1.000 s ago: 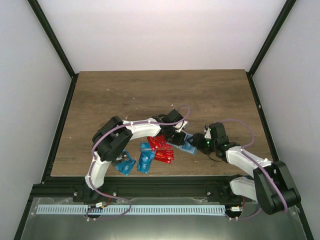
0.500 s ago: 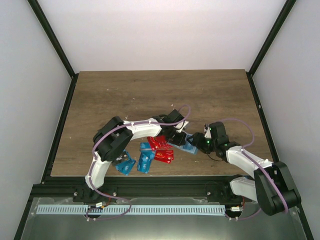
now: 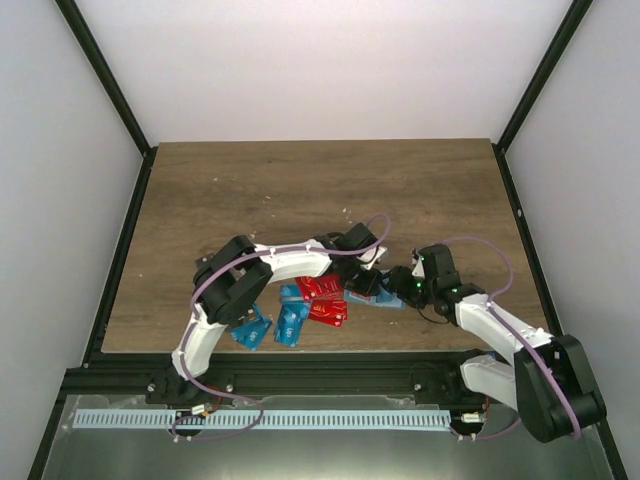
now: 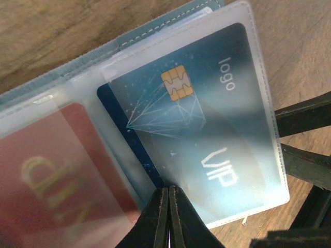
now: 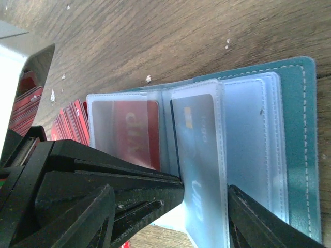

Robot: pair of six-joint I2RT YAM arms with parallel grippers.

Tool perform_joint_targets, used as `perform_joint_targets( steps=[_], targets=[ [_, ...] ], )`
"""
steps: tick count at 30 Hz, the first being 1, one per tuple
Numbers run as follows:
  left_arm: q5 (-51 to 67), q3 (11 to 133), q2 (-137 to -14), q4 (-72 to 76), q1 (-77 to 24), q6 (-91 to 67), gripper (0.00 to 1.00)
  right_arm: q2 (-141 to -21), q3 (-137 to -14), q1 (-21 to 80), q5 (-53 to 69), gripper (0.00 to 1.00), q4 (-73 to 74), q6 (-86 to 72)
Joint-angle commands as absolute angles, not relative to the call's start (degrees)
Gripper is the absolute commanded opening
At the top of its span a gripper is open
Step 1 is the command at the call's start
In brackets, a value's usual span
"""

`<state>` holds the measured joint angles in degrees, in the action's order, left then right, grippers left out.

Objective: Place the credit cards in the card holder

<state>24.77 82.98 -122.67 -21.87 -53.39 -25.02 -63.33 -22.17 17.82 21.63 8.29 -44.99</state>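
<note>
The card holder (image 5: 297,129) lies open on the table, teal cover under clear sleeves, and shows in the top view (image 3: 386,300) between both arms. A blue credit card (image 4: 207,124) sits in one sleeve (image 5: 199,150), its dark left edge sticking out. A red card (image 4: 51,170) fills the neighbouring sleeve (image 5: 134,132). My left gripper (image 4: 169,190) is shut with nothing in it, tips against the blue card's exposed edge (image 3: 367,283). My right gripper (image 5: 170,201) is open, its fingers (image 5: 258,222) straddling the sleeve's near end (image 3: 392,287).
Loose red cards (image 3: 322,290) lie left of the holder, seen fanned in the right wrist view (image 5: 72,121). Blue cards (image 3: 290,320) and another blue pile (image 3: 250,328) sit near the table's front edge. Both arms crowd the holder.
My left gripper has slid a little to the right, toward the right gripper, with the blue card edge ahead of it. The right gripper has held its place.
</note>
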Motion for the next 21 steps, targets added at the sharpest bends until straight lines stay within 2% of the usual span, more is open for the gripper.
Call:
perform_joint_targets(
  steps=[1, 9, 21],
  targets=[
    [28.25, 84.13, -124.14, -21.99, -54.49, -26.31, 0.04, -61.09, -24.83, 18.07, 19.12, 0.58, 11.96, -43.7],
    [26.46, 82.82, -119.02, -21.1, -54.37, -27.93, 0.04, -60.06, -25.07, 18.07, 21.86, 0.59, 11.61, -43.33],
    [25.72, 74.42, -108.2, -17.59, -50.95, -30.76, 0.04, -62.71, -26.96, 19.23, 25.53, 0.58, 9.09, -44.13]
  ],
)
